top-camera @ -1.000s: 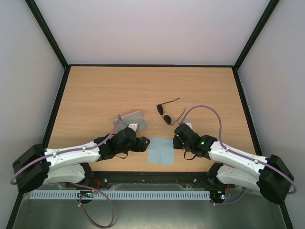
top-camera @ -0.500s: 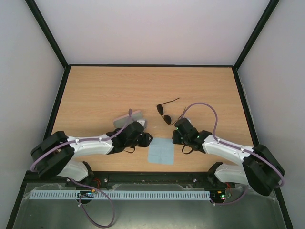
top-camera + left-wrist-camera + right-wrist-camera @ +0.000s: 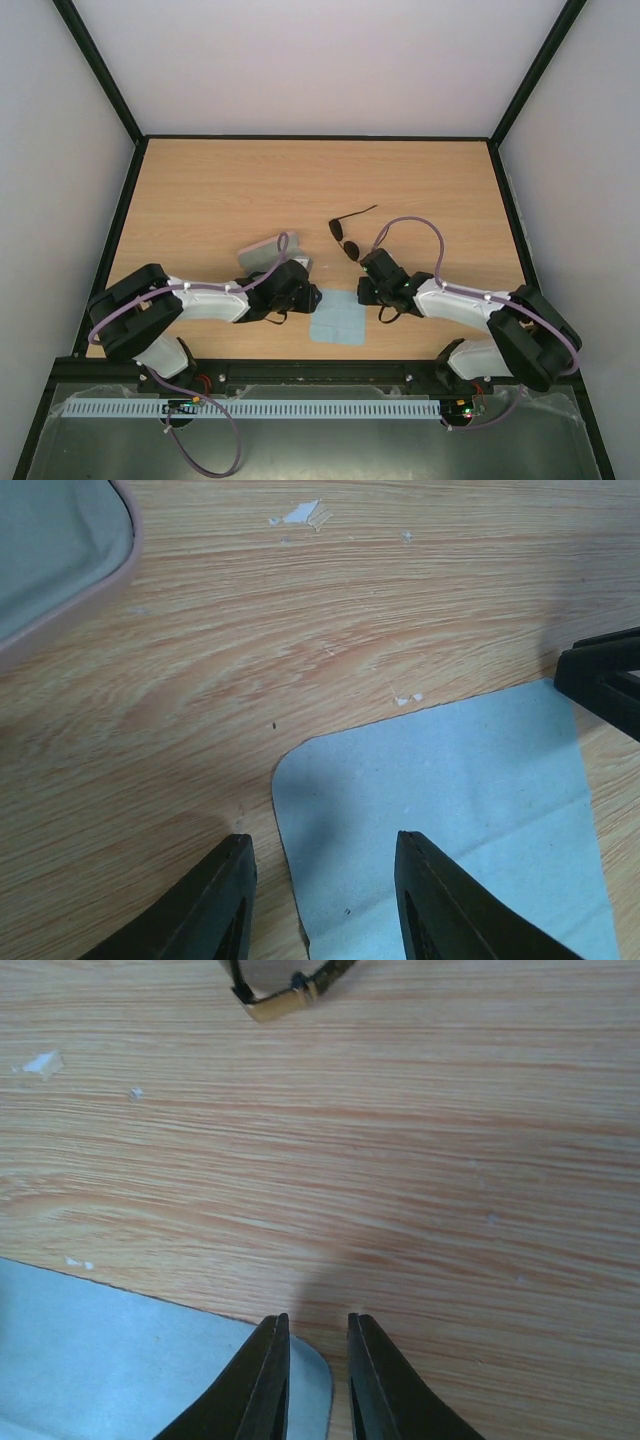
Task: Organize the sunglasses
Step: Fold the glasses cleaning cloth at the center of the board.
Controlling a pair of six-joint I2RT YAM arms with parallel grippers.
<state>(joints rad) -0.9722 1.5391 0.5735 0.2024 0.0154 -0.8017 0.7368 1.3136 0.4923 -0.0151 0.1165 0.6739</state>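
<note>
The sunglasses (image 3: 346, 238), black with thin wire arms, lie open on the wooden table beyond the right arm. Only a hinge corner (image 3: 285, 992) shows at the top edge of the right wrist view. The light blue cloth (image 3: 337, 318) lies flat between both grippers. My left gripper (image 3: 312, 297) is open, its fingers astride the cloth's far left corner (image 3: 440, 800), low over the table (image 3: 322, 838). My right gripper (image 3: 362, 292) is narrowly open and empty, and it stands at the cloth's far right corner (image 3: 120, 1360), low over the wood (image 3: 315, 1317).
The pink case (image 3: 262, 250) lies behind the left wrist, and its rim shows at the top left of the left wrist view (image 3: 60, 570). Black rails edge the table (image 3: 200, 190). The right gripper's black body (image 3: 605, 680) shows at the right edge of the left wrist view.
Both arms have swung inward and forward. The left gripper moved right to the cloth's left corner, and the right gripper moved left to its right corner. The sunglasses, case and cloth stayed put.
</note>
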